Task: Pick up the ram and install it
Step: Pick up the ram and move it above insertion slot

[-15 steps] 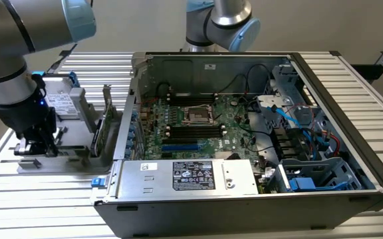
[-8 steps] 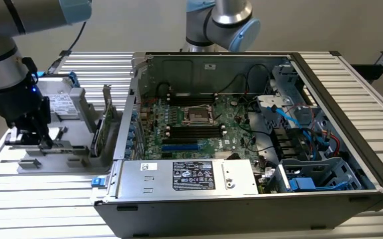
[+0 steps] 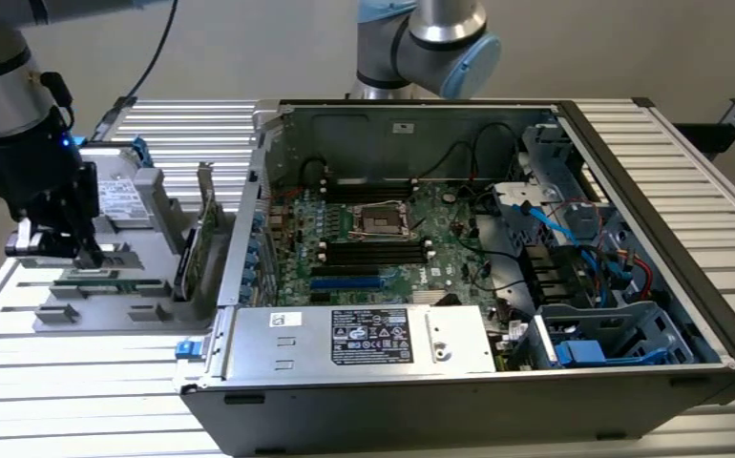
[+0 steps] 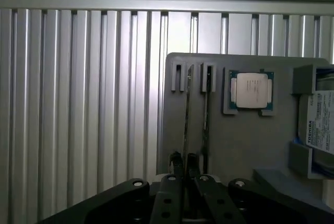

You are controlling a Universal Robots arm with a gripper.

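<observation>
Fingers (image 4: 176,162) seem clamped on ram (image 4: 186,125) lifted above grey holder (image 4: 245,140); processor (image 4: 251,91) in neighbouring pocket.

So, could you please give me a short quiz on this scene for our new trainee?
1. True or false: the computer case has its side panel fitted.
2. The pincer is shut on: A the ram stick; B a blue cable; C a screwdriver.
3. Which square silver part sits in the grey holder near the ram stick?
Key: 1 false; 2 A; 3 the processor chip.
</observation>
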